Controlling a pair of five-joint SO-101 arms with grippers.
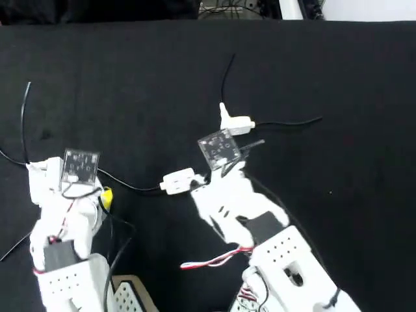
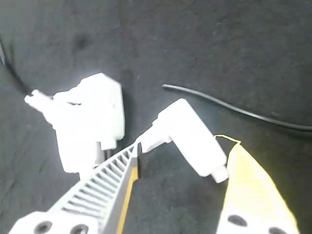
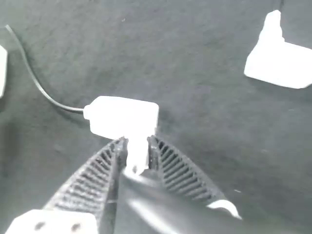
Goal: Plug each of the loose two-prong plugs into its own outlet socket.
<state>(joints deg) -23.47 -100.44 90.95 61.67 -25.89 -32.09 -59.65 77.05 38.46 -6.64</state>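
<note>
The cabled socket [image 3: 124, 117] is a white body on a thin black cable [image 3: 34, 78]. It lies on the black table cover [image 1: 130, 71] near the middle of the table. My right gripper [image 3: 136, 144] is pinched tight on a small white plug at its end, and the two ribbed fingers [image 3: 168, 161] are nearly together around that nub. In the high view the same socket [image 1: 177, 181] sits just ahead of the right arm [image 1: 240, 201]. A far block [image 1: 235, 122], also white, lies beyond it and well apart, with a dark cable trailing off to one side.

The left gripper [image 2: 185, 146] is spread wide. A second plug [image 2: 187, 139] lies across the gap between the white finger [image 2: 105, 183] and the yellow finger [image 2: 251, 187]. I cannot tell whether either finger presses on it. Just beside it is a stubbed block [image 2: 90, 122], separated by a small gap.

Each wrist carries a small board [image 1: 81, 166]; its markings are too small for me to read.

Open black cloth runs across the far half, up to the table's back edge [image 1: 208, 21].
</note>
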